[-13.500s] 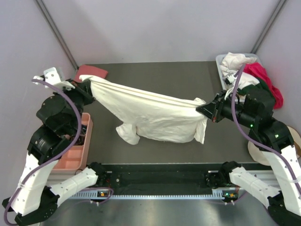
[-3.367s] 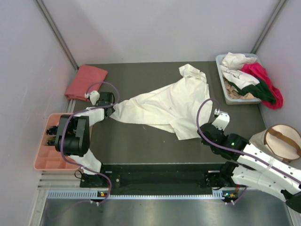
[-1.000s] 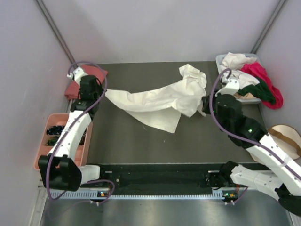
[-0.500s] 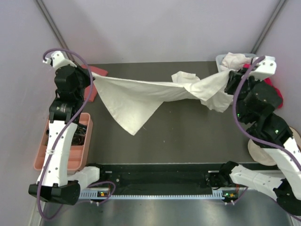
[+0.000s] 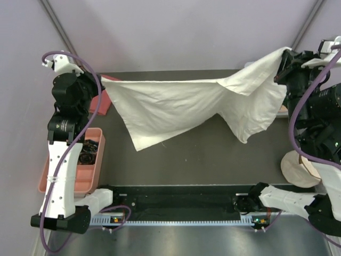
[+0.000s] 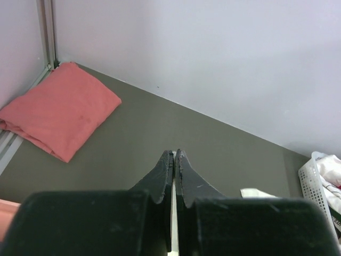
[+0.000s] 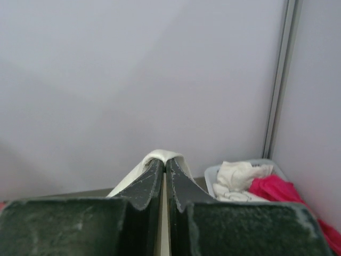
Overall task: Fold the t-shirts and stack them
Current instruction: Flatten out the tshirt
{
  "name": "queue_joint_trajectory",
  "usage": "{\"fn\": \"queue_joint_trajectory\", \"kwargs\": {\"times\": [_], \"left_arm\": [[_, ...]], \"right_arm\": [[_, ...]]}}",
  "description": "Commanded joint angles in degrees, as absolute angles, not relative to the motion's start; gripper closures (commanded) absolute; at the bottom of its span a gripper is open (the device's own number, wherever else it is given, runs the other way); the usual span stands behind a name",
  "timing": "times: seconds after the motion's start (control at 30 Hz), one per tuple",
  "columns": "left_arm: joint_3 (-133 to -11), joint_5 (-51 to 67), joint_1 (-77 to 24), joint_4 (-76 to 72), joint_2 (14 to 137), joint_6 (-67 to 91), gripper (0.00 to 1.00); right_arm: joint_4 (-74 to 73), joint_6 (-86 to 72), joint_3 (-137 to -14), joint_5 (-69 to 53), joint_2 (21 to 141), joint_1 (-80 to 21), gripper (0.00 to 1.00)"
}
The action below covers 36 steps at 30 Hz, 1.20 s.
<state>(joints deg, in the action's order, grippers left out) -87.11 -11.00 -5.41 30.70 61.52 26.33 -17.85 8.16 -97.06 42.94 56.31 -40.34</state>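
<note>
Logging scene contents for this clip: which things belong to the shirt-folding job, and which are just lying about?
Job: cream shirt, stretched between left gripper and right gripper; folded salmon shirt; white shirt and magenta shirt in the basket.
Lying about: pink tray; beige pouch.

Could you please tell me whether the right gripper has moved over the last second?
Yes. The right gripper, shut on the cream-white t-shirt, has swung away from mid-table, up and to the right, towards the corner post.

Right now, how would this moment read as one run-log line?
left gripper: shut on cream-white t-shirt | right gripper: shut on its other end | shirt: stretched between them
</note>
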Motion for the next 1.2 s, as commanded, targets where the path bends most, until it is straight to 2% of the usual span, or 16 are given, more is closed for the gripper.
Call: {"fn": "queue_joint_trajectory", "kwargs": {"times": [0.0,0.4,0.67,0.8,0.93,1.03,1.17], "left_arm": [[-88.7,-9.9,-5.4,29.3,61.4,24.1,1.0],[-84.7,-9.3,-5.4,26.6,63.5,22.2,1.0],[-81.6,-12.6,-5.4,19.7,71.3,22.1,1.0],[-86.3,-13.1,-5.4,19.8,78.9,22.5,1.0],[-94.9,-12.0,-5.5,20.7,81.0,23.2,1.0],[-96.7,-11.3,-5.7,22.6,80.2,23.0,1.0],[-90.0,-9.2,-5.9,23.8,71.7,24.3,1.0]], "right_arm": [[-11.4,16.9,-105.5,40.6,61.9,-39.8,1.0],[-10.3,22.8,-115.2,37.3,73.1,-38.9,1.0],[-11.9,10.7,-112.1,24.8,81.1,-25.9,1.0],[-11.5,7.0,-115.9,20.0,86.4,-21.2,1.0],[-14.7,7.6,-127.1,18.1,91.3,-21.1,1.0],[-17.3,5.6,-126.8,16.0,89.3,-21.2,1.0],[-18.6,3.0,-113.2,15.0,78.8,-22.1,1.0]]}}
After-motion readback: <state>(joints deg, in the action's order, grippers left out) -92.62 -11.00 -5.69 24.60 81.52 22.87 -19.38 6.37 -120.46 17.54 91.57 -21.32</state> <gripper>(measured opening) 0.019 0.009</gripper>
